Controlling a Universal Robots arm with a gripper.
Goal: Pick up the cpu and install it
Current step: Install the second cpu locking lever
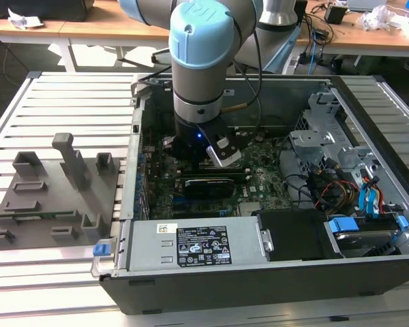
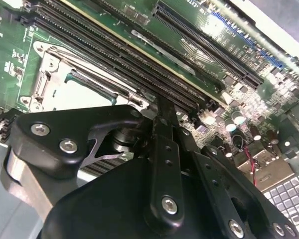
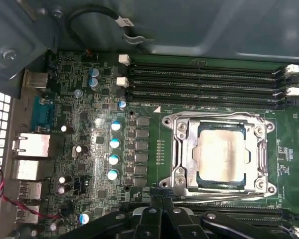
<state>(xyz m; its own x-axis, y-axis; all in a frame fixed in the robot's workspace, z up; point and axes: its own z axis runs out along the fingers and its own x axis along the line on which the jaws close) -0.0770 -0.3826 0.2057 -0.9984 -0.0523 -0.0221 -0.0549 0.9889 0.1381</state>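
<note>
The cpu point(image 3: 223, 155), a flat square chip with a silvery-grey top, lies flat inside the metal socket frame point(image 3: 178, 149) on the green motherboard point(image 3: 89, 109). In the second wrist view the cpu point(image 2: 82, 94) shows just beyond the black finger linkage. My gripper point(image 3: 157, 201) hovers beside the socket's edge, apart from the chip, its fingers drawn together with nothing between them. In the exterior view the arm reaches down into the open computer case, and the gripper point(image 1: 206, 158) sits low over the board.
Long black memory slots point(image 3: 204, 82) run beside the socket. A black graphics card point(image 1: 208, 185) lies on the board, with the power supply point(image 1: 191, 248) at the near wall and a drive cage point(image 1: 327, 136) with cables on the exterior view's right. A grey fixture plate point(image 1: 48, 197) sits outside the case.
</note>
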